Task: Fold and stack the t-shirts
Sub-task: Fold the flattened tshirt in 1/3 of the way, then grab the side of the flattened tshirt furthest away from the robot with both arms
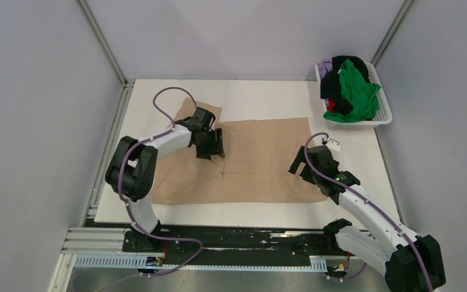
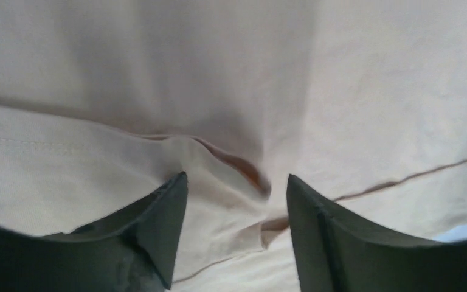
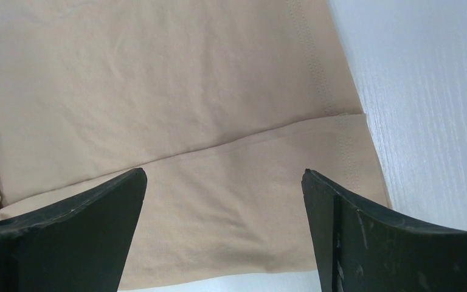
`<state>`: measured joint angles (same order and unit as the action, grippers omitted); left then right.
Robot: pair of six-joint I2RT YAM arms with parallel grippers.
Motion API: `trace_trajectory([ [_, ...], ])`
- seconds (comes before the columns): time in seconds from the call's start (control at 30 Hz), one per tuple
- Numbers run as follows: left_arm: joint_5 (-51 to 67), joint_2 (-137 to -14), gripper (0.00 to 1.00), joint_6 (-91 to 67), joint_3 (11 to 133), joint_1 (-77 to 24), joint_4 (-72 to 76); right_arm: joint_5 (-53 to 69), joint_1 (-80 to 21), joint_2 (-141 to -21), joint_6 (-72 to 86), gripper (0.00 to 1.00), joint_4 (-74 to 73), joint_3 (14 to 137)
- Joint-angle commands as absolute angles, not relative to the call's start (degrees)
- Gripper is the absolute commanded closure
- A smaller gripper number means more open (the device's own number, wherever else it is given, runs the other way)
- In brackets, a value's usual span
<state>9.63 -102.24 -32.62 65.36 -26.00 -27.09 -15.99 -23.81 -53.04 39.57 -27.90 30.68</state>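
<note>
A large tan t-shirt [image 1: 261, 158] lies spread on the white table [image 1: 249, 97], partly folded. My left gripper [image 1: 210, 146] is low over its left part. In the left wrist view it [image 2: 237, 188] stands open, its jaws on either side of a raised crease of tan cloth [image 2: 219, 176] without pinching it. My right gripper [image 1: 301, 169] hovers at the shirt's right side. It [image 3: 224, 176] is wide open above a folded hem corner [image 3: 340, 140], with nothing gripped. Green [image 1: 357, 91], black [image 1: 340, 85], red [image 1: 331, 104] and pale purple [image 1: 324, 66] t-shirts are bundled in the basket.
The white latticed basket [image 1: 384, 112] sits at the table's far right corner. Grey walls with metal posts close in the back and sides. Bare table [image 3: 425, 91] shows just right of the shirt's hem.
</note>
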Motion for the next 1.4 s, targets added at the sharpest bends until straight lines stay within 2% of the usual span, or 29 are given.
trace_trajectory([
  [0.0,9.3,-101.5,0.13,-30.7,70.9,-26.2,-27.1,-17.8,-23.6,-52.2,38.9,0.0,-25.7,31.0],
  [0.03,8.7,-101.3,0.04,-30.6,71.6,-26.2,-27.2,-19.0,-23.7,-52.5,39.6,0.0,-25.8,31.1],
  [0.1,4.6,-100.4,0.01,-30.6,74.4,-26.2,-28.9,-21.9,-23.6,-53.4,42.3,0.0,-26.0,31.0],
  [0.23,-2.6,-98.7,0.0,-29.5,79.5,-25.6,-31.1,-22.8,-23.6,-56.3,42.4,0.0,-25.5,33.6],
  [0.37,0.2,-101.3,0.0,-28.7,84.6,-20.1,-29.8,-23.1,-23.6,-60.0,41.0,0.0,-24.2,37.2],
  [0.53,6.4,-113.4,0.0,-24.3,96.7,-13.7,-30.3,-22.3,-23.6,-65.2,39.1,0.0,-23.2,40.6],
  [0.63,13.1,-123.4,0.0,-21.7,109.1,-9.3,-32.6,-22.3,-23.3,-68.0,37.8,0.0,-23.0,41.6],
  [0.93,13.3,-146.6,0.0,-17.8,140.5,-4.4,-36.1,-20.7,-22.5,-72.0,34.2,0.0,-22.9,43.1],
  [1.2,9.5,-149.9,0.0,-18.3,138.6,-4.1,-30.2,-20.9,-22.3,-71.6,33.7,0.0,-22.9,41.4],
  [1.37,14.2,-154.1,0.0,-18.7,141.9,-4.2,-33.6,-21.3,-22.4,-71.9,33.7,0.0,-22.9,40.7],
])
